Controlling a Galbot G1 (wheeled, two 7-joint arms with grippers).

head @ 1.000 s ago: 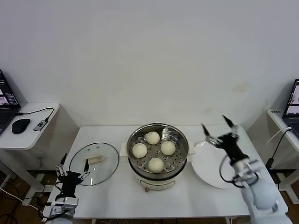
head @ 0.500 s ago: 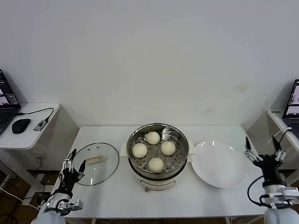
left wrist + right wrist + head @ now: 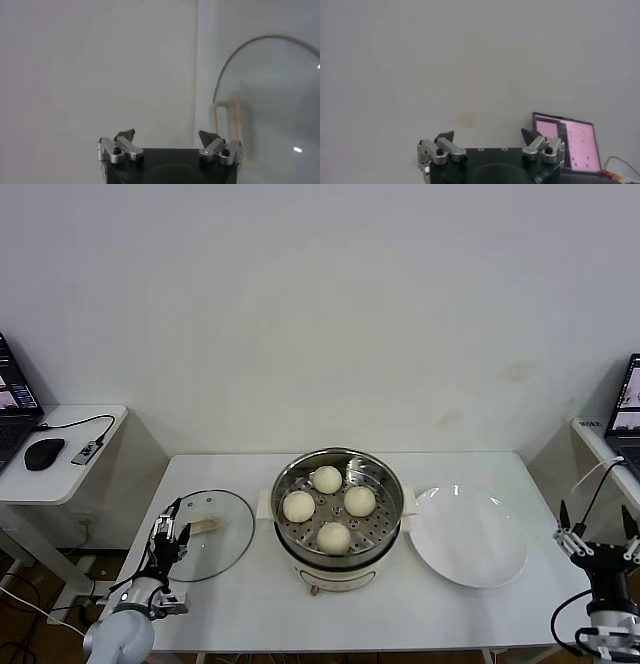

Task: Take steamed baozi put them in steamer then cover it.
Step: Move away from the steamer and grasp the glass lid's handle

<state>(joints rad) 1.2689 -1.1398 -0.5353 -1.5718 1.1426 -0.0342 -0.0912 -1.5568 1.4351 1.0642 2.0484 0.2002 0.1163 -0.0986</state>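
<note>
Four cream-white baozi (image 3: 327, 479) (image 3: 299, 505) (image 3: 360, 500) (image 3: 334, 536) lie in the steel steamer (image 3: 376, 474) at the table's middle. The clear glass cover (image 3: 225, 549) lies flat on the table to its left, its cream handle (image 3: 205, 526) up. My left gripper (image 3: 170, 534) is open and empty at the cover's left edge. In the left wrist view my left gripper (image 3: 166, 136) has the cover (image 3: 270, 100) and its handle (image 3: 227, 120) just ahead, to one side. My right gripper (image 3: 598, 532) is open and empty, fingers up, beyond the table's right edge.
An empty white plate (image 3: 470, 536) lies right of the steamer. A side table (image 3: 60, 474) with a mouse stands at the far left. A laptop (image 3: 630, 399) sits at the far right and also shows in the right wrist view (image 3: 565, 147) past my right gripper (image 3: 487, 136).
My right arm has swung from over the plate to beyond the table's right edge and dropped. My left gripper has moved right and forward to the cover's left edge.
</note>
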